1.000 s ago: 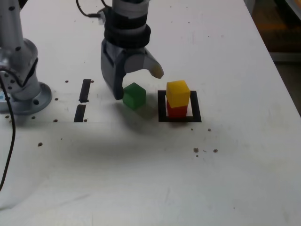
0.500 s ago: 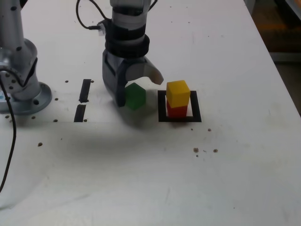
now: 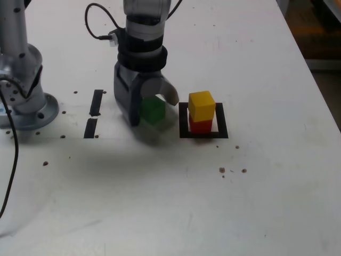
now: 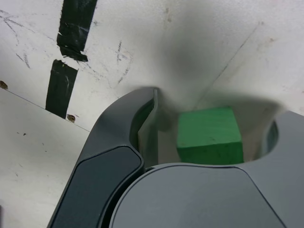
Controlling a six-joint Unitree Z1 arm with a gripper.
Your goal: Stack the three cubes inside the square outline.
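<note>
The green cube (image 3: 153,111) sits on the white table between the two fingers of my gripper (image 3: 151,109), which has come down over it. In the wrist view the green cube (image 4: 209,135) lies inside the gripper (image 4: 216,111), with a visible gap between it and one finger (image 4: 142,123), so the jaws stand open around it. To the exterior view's right, the yellow cube (image 3: 201,105) rests on the red cube (image 3: 200,126) inside the square outline (image 3: 221,128).
Two short black tape strips (image 3: 96,102) (image 3: 90,128) lie at the exterior view's left of the gripper. The arm's grey base (image 3: 24,104) stands at the far left with a black cable. The table edge (image 3: 319,90) runs along the right.
The gripper has lowered over the green cube and its fingers have drawn closer together around it. The yellow-on-red stack has not moved.
</note>
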